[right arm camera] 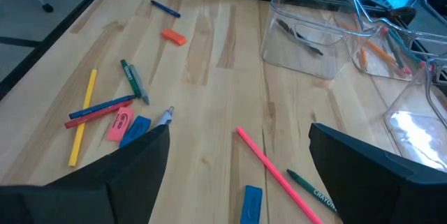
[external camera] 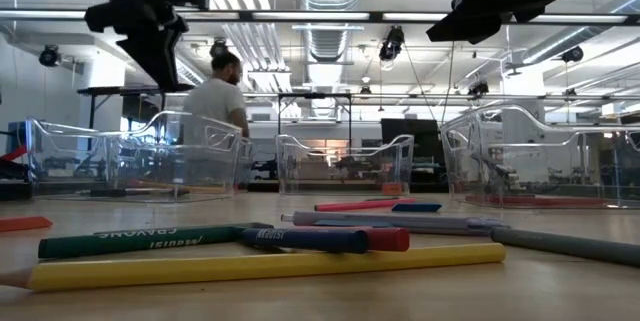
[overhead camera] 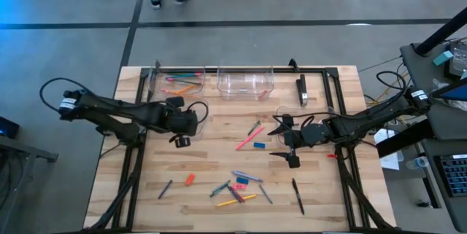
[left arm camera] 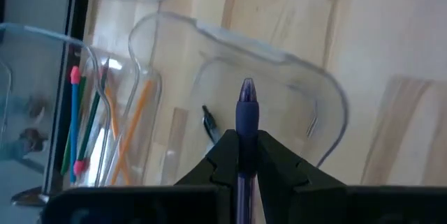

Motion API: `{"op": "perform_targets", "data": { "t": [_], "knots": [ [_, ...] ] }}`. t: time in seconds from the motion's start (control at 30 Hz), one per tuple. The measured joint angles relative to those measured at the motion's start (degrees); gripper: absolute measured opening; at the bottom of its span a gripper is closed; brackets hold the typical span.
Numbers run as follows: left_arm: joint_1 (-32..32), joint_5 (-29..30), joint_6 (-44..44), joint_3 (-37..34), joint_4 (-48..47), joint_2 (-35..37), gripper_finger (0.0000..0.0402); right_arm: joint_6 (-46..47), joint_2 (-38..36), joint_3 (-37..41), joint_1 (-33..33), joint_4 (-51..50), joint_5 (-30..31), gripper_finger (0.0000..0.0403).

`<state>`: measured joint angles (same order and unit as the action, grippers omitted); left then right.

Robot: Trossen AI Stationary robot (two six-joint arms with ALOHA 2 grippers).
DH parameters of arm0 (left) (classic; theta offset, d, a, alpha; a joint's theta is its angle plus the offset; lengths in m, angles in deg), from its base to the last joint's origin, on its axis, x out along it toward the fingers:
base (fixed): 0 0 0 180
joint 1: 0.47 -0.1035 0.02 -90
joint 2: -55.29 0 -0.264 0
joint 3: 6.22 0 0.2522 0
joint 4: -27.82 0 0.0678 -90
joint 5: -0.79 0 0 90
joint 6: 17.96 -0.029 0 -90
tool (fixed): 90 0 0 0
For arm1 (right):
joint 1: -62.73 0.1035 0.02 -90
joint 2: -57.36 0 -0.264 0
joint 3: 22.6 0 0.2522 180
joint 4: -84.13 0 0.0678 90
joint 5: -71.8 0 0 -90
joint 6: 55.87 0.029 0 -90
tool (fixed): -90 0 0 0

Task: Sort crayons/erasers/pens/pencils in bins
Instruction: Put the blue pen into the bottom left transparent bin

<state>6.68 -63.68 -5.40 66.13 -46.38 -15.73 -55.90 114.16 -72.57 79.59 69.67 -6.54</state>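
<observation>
At the bottom of the left wrist view, the left gripper clamps a purple pen over a clear bin holding one dark pen. Pencils fill the bin at left. Right of centre in the high view, the right gripper hovers wide open (nothing held) over the table.

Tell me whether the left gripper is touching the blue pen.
Touching. The left wrist view shows the left gripper shut on the blue pen, both fingers pressed against its barrel above a clear bin.
</observation>
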Motion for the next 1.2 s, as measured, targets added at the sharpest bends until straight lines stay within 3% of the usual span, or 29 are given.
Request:
{"op": "perform_targets", "data": {
  "t": [0.73,1.2],
  "knots": [
    [-0.84,0.65,-2.09,-1.18,-1.99,-0.14,0.0015,0.0,0.0,0.0,0.0,0.01,0.0,0.0329],
    [-3.34,0.47,-3.93,-6.19,-1.41,-0.12,0.0016,0.0,0.0,0.0,0.0,-0.01,-0.02,0.0329]
  ]
}}
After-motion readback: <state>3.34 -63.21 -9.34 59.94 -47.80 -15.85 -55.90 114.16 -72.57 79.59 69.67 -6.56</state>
